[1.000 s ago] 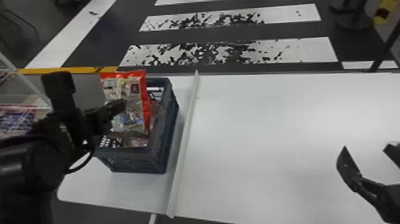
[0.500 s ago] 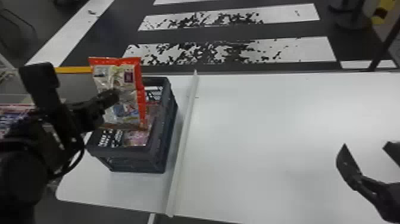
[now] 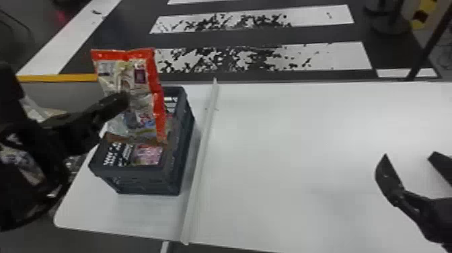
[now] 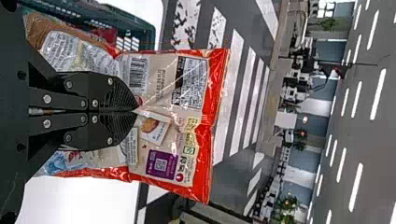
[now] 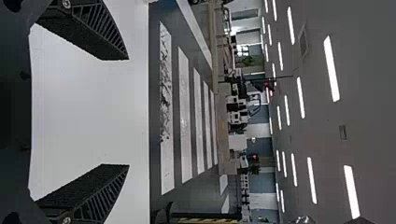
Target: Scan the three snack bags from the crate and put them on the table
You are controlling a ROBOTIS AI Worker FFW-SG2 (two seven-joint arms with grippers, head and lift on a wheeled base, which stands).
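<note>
l gripper (image 3: 126, 97): fingers closed on snack bag (image 3: 143, 84), upright over crate (image 3: 144, 171)
r gripper (image 3: 409, 155): fingers wide apart, empty, over table (image 3: 286, 151)
crate: on table, pink pkg (image 3: 148, 154) inside

Okay, your bag (image 4: 180, 116) is carrying the print here, no words I can call out for you. In the left wrist view you've got a barcode (image 4: 138, 74) on it, then a white panel (image 4: 191, 86) of tiny lines with a dark heading strip. There's your purple label (image 4: 162, 164) with a square code inside, facing you in the head view too. More fine print runs over the white patch (image 4: 77, 52) beside the bag's brown part, too small to tell.
</note>
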